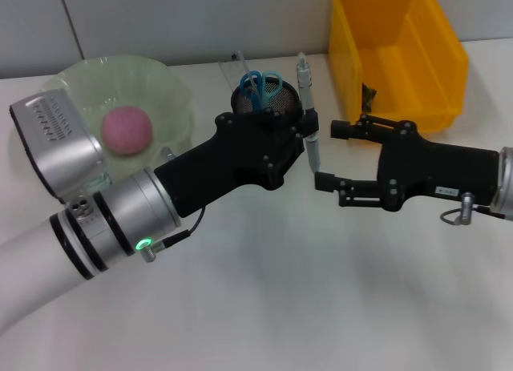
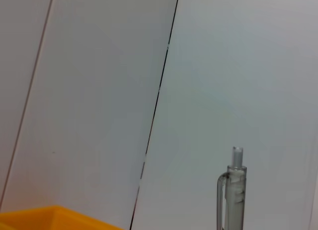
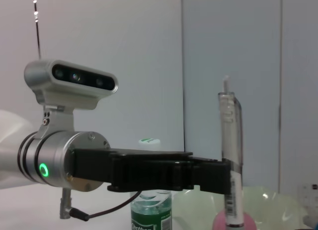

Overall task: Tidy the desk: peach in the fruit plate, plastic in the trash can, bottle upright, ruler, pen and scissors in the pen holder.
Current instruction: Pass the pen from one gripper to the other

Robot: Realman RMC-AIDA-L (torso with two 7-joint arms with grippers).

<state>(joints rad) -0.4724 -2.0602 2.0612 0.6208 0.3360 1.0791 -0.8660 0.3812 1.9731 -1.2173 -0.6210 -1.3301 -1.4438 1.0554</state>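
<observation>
My left gripper (image 1: pixel 307 129) is shut on the pen (image 1: pixel 309 114), holding it upright right beside the black mesh pen holder (image 1: pixel 276 101). Blue-handled scissors (image 1: pixel 260 84) and a clear ruler (image 1: pixel 237 65) stand in the holder. The peach (image 1: pixel 126 130) lies in the green fruit plate (image 1: pixel 172 86). My right gripper (image 1: pixel 327 155) stands open just right of the pen, apart from it. The right wrist view shows the left gripper (image 3: pixel 224 178) clamped on the pen (image 3: pixel 231 140), with the green-labelled bottle (image 3: pixel 151 212) upright behind. The pen's top (image 2: pixel 233 190) also shows in the left wrist view.
The yellow trash can (image 1: pixel 397 58) stands at the back right, behind the right gripper, with something dark inside it. The left arm's wrist camera (image 1: pixel 56 143) overhangs the plate's near left rim. A wall closes the desk's far edge.
</observation>
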